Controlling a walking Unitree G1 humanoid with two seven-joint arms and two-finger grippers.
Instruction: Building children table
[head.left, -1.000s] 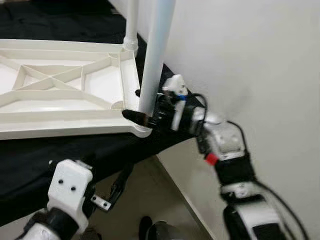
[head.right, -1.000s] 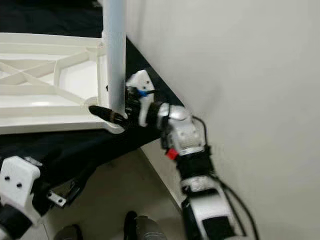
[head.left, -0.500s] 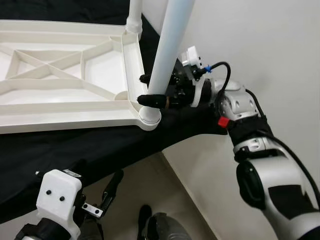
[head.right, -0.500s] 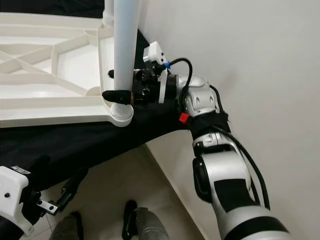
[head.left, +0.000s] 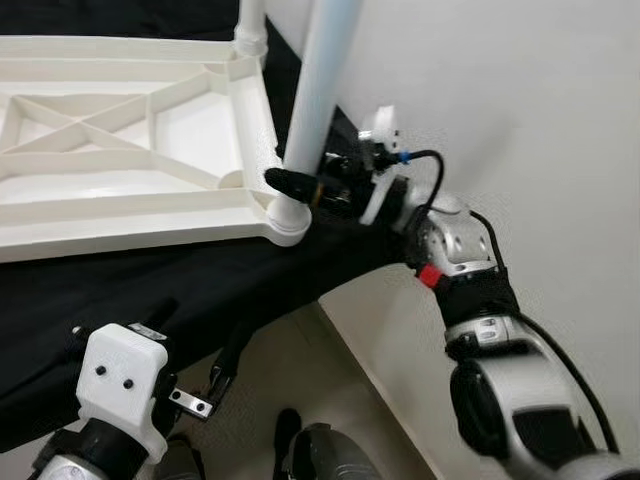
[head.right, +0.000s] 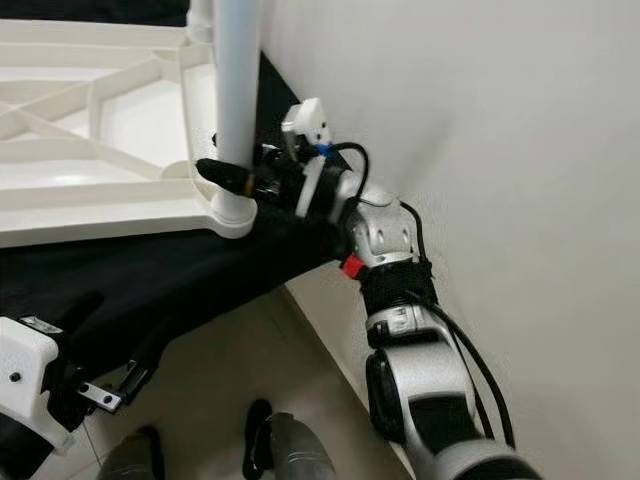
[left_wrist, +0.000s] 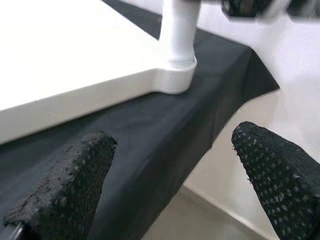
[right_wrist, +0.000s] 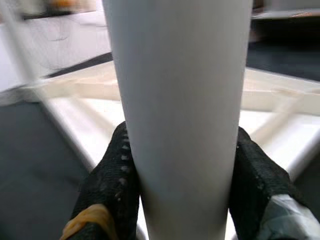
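A white children's table top (head.left: 120, 215) lies upside down on a black cloth, its ribbed underside facing up. A white table leg (head.left: 318, 80) stands in the socket (head.left: 288, 215) at the near right corner, leaning slightly right. My right gripper (head.left: 290, 172) is shut on that leg just above the socket. In the right wrist view the leg (right_wrist: 180, 100) sits between the black fingers (right_wrist: 112, 180). A second leg (head.left: 252, 25) stands at the far right corner. My left gripper (left_wrist: 175, 150) hangs open below the table's front edge, holding nothing.
A white wall (head.left: 520, 100) runs close along the right side, just behind my right arm. The black cloth (head.left: 150, 290) drapes over the front edge of the work surface. Beige floor (head.left: 300, 370) lies below, with a dark shoe-like shape (head.left: 290, 440) on it.
The camera has shifted. My right gripper stays shut on the leg at its base and the leg's lean has changed slightly. The left arm still hangs low.
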